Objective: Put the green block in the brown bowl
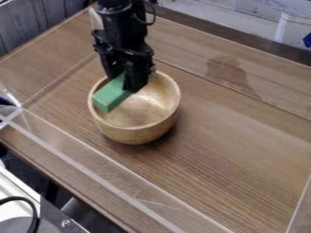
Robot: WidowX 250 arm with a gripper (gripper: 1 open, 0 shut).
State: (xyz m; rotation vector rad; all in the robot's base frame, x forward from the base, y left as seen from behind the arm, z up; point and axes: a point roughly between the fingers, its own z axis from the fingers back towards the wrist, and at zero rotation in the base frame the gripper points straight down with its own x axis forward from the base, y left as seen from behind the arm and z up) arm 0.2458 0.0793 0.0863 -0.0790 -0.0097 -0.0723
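Over the left side of the brown bowl (136, 109), the black gripper (123, 80) hangs pointing straight down, its fingers (138, 73) closed partway on the green block (109, 95). The block is gripped nearer its middle, so one end sticks out from the fingers and slants toward the bowl's near-left rim. Its lower end lies at or just above that rim; whether it touches the wood cannot be told from this view. The fingers stand about as far apart as the block is thick, which suggests a grip across the narrow faces, leaving the long axis free to tip.

The bowl rests on the wooden table (231, 118), inside a low clear-walled enclosure (73, 159) that keeps loose things from sliding off. The bowl's thick wall and wide mouth make a forgiving target, and its hollow appears bare.

As a judgement, the carry is nearly complete and release is the step in hand. Because the block sits near the rim, not the centre, letting go here risks it perching on the edge or tipping outward; a small shift toward the middle would be safer.
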